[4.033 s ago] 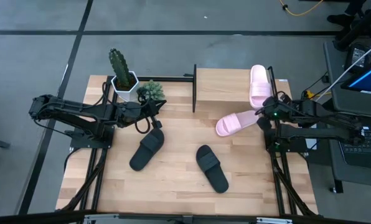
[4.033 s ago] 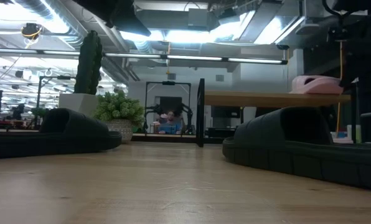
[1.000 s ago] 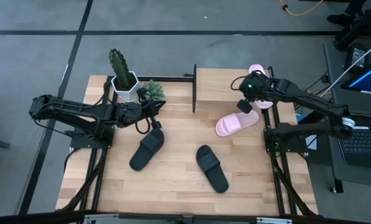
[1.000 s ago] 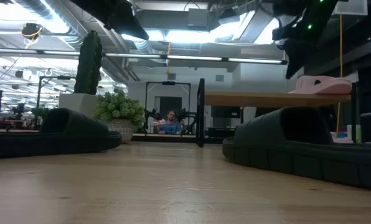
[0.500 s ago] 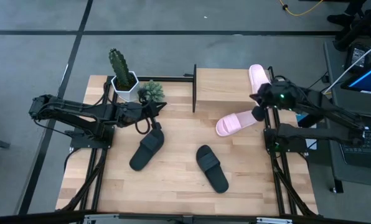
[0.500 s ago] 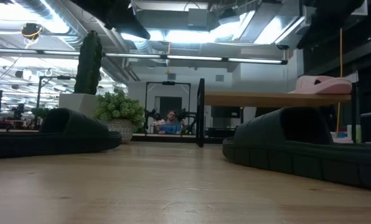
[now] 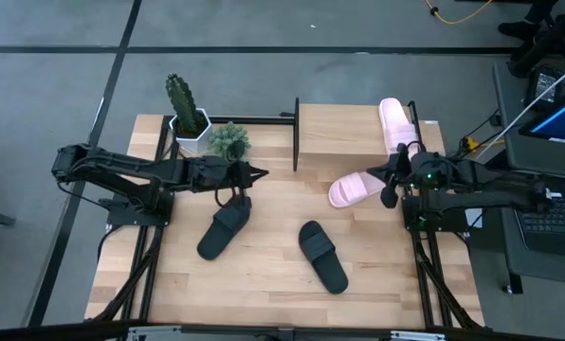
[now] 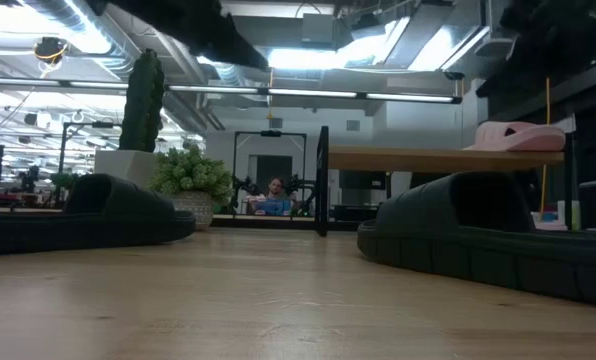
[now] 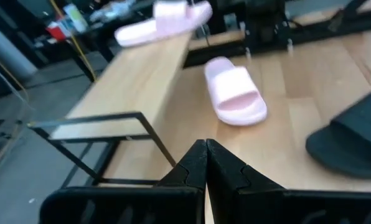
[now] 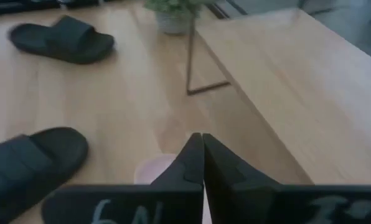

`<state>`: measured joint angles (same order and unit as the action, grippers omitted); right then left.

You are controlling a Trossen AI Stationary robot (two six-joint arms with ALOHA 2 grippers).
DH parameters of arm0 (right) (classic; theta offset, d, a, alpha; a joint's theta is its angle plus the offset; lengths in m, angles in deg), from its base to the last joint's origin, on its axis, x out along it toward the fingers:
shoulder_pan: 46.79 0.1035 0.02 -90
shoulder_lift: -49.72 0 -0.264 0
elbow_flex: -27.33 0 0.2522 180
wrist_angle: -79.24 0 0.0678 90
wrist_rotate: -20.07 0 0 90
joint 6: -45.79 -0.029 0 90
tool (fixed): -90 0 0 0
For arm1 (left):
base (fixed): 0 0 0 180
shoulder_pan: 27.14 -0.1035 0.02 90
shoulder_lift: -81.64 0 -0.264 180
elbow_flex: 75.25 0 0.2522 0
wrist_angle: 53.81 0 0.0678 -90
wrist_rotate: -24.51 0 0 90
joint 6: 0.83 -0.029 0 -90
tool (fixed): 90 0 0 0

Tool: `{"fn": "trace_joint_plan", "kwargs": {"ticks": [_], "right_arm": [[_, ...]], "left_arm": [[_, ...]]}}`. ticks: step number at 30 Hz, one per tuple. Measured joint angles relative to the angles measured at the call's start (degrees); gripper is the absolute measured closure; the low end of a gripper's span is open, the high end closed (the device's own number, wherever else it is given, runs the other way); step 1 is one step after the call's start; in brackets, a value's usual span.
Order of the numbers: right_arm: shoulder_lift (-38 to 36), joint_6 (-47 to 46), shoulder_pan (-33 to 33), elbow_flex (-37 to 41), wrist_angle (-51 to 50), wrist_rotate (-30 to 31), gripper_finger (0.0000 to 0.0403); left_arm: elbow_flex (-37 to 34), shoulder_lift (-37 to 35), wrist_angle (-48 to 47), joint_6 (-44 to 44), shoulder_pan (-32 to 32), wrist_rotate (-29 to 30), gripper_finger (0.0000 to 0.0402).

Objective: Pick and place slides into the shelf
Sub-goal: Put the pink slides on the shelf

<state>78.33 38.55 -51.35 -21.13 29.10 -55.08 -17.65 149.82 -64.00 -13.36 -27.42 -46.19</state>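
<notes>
One pale pink slide [image 7: 394,126] lies on the shelf's board top [image 7: 339,133], at its right end; the low view also shows this slide [image 8: 518,135]. The other pink slide [image 7: 356,188] rests sole down on the table in front of the shelf. Two black slides [image 7: 224,227] [image 7: 322,256] lie on the table nearer the front. My right gripper [image 7: 389,182] is shut [image 10: 201,146] and hangs at the right end of the pink slide on the table. My left gripper [image 7: 259,173] is shut [image 9: 205,149], above the table left of the shelf, and points toward it. My right gripper is held well above the right end of the pink slide [image 10: 155,168] on the table. It does not touch the slide.
A cactus in a white pot [image 7: 186,112] and a small green plant [image 7: 229,140] stand at the table's far left. The shelf's thin black frame [image 7: 295,133] rises at its left end. Bare tabletop lies between the black slides and the near edge.
My right gripper has come off the shelf's right end, moving left and a little up, above the pink slide on the table. My left arm has reached toward the table's right, bringing its gripper closer to the shelf. No slide has moved.
</notes>
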Motion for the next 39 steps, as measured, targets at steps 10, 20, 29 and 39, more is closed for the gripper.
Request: {"fn": "trace_joint_plan", "kwargs": {"ticks": [10, 20, 29, 39], "right_arm": [[0.49, -2.72, 3.88, -0.04, 0.63, 0.42, 0.0403], [2.48, -9.49, 5.78, -0.07, -0.73, -2.76, 0.0399], [10.04, -22.63, 7.46, -0.09, -7.92, -2.97, 0.04], [11.53, -32.84, 7.5, -0.09, -10.94, -2.94, 0.0379]], "left_arm": [[0.0, 7.38, 6.93, -4.41, -1.17, -3.47, 0.0402], [0.0, 8.77, 9.67, -4.71, -1.21, -6.99, 0.0402], [0.0, 8.58, 8.47, -4.36, -1.11, -12.11, 0.0402], [0.04, 8.27, 8.48, -4.55, -1.21, -12.26, 0.0402]]}}
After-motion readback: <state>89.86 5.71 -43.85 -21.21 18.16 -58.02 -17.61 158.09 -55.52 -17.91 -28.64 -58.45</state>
